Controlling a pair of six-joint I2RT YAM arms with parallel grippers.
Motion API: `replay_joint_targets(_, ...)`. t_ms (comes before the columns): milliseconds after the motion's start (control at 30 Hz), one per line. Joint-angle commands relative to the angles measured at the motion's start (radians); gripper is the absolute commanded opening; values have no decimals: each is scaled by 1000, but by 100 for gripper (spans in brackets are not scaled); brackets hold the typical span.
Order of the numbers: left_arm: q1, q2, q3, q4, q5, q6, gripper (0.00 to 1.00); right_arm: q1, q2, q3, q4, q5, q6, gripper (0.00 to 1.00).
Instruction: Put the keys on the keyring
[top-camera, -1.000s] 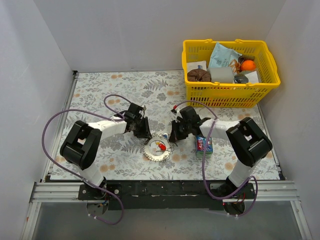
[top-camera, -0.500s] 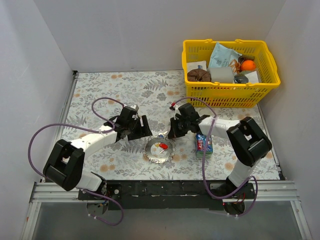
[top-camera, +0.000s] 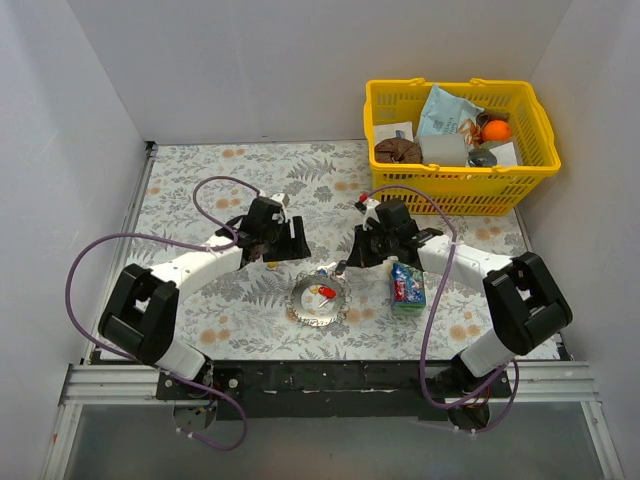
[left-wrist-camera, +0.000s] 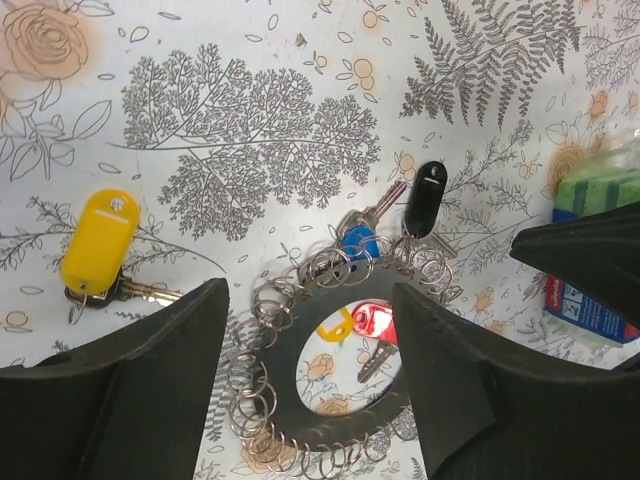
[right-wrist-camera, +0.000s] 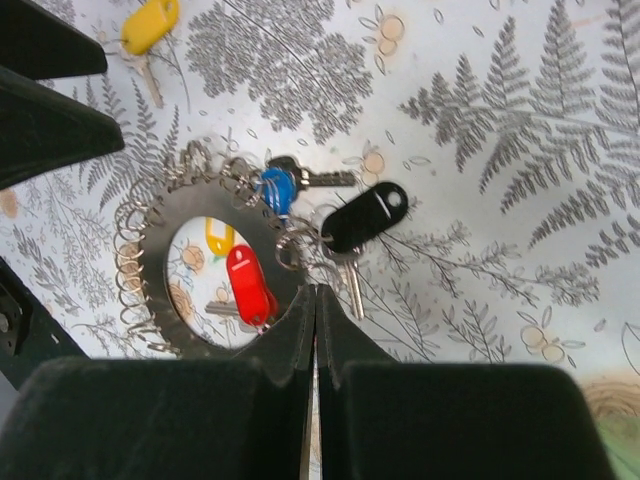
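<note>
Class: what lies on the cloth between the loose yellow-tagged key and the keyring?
Nothing: the right wrist view shows only bare printed cloth between the yellow-tagged key and the keyring.

Left claw (top-camera: 292, 240) opened (wide), perhaps drawn back from keyring (top-camera: 302, 308)
</note>
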Motion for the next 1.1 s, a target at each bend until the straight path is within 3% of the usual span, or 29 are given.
replay_joint_targets(0, -21, 23, 62, -33, 4, 59, 63, -42, -44, -50, 10, -73, 0, 3)
replay_joint_targets(400, -58, 72, 67, -63, -24, 30, 61, -47, -48, -66, 84, -168, -30, 8)
replay_joint_targets(600, -52, 44, 39, -41, -7, -16, 63, 52, 17, 25, 98, -138, -58, 37)
replay_joint_targets(667, -33, 27, 27, -40, -2, -33, 63, 96, 52, 49, 107, -122, -69, 43)
replay_joint_targets(800, 49, -9, 1, -32, 126, -64, 65, 150, 141, 156, 90, -82, -92, 47)
replay_joint_targets(1067, 275, -128, -103, 65, 438, -120, 69, 196, 322, 313, 12, -16, -116, 44)
